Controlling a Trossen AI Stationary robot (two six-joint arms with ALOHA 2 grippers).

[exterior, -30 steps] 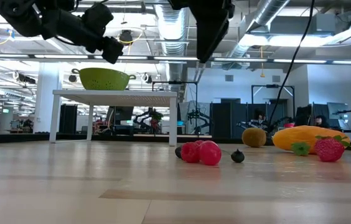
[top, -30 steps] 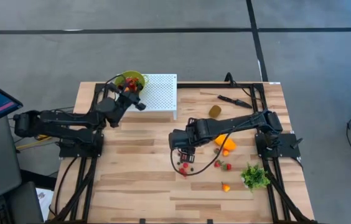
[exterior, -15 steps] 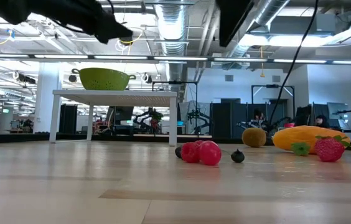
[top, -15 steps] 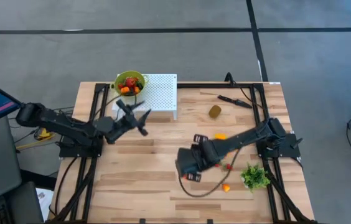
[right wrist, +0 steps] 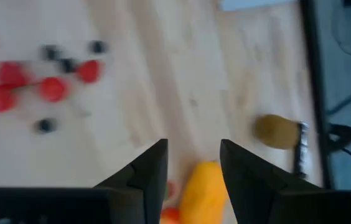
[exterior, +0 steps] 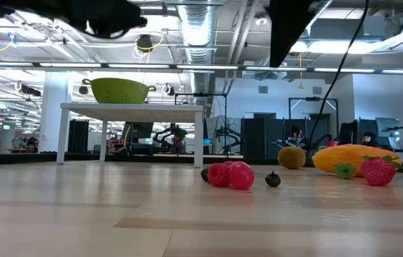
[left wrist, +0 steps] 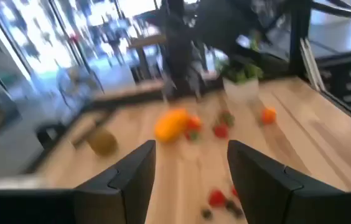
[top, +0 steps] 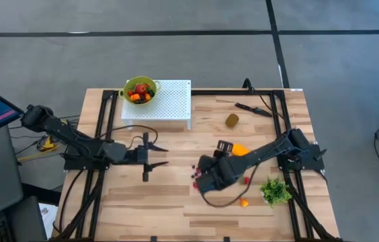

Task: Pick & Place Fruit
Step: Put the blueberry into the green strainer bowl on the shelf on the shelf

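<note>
Two claws, both apart and empty: right claw (top: pixel 211 180) hangs centre-frame, loose fruit (top: pixel 240 152) scattered just right of it on the tabletop (top: pixel 169 202). Left claw (top: pixel 150 156) sits further left, so right arm looks nearer.

Lime-green colander (top: pixel 140 89) with red and orange fruit, on white perforated stand (top: pixel 166 102). Pale striped wood tabletop (top: pixel 142 195). Near the stand: olive-brown kiwi (top: pixel 232 120), black knife (top: pixel 253 108). Farther off: orange elongated fruit (exterior: pixel 350 158), red berries (exterior: pixel 231 174), green leafy bunch (top: pixel 275 190).
</note>
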